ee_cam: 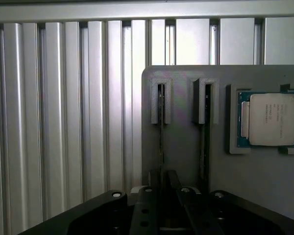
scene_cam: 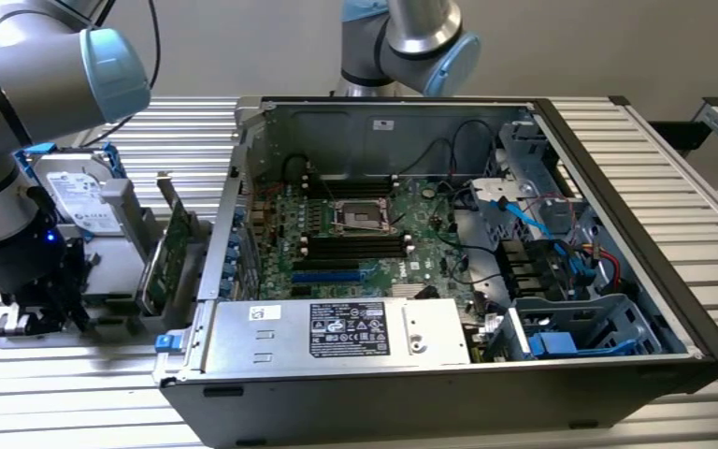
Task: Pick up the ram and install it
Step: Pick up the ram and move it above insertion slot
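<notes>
Arm (scene_cam: 10, 122) bent over at exterior view's left, tool (scene_cam: 37, 313) pointing down

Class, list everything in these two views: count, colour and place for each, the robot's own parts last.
computer case: one, black, open, exterior view's right
motherboard: one, green, inside the case
power supply: one, silver, case's near side
hard drive: one, silver, upright, exterior view's left
expansion card: one, green, upright beside the case
holder: one, grey, on the table
processor: one, silver on green, in the holder's recess
ram: seemingly two, edge-on, in the holder's slots
table: one, silver slats, under everything
arm: one, grey and blue, exterior view's left
gripper: one, black, over one ram slot
</notes>
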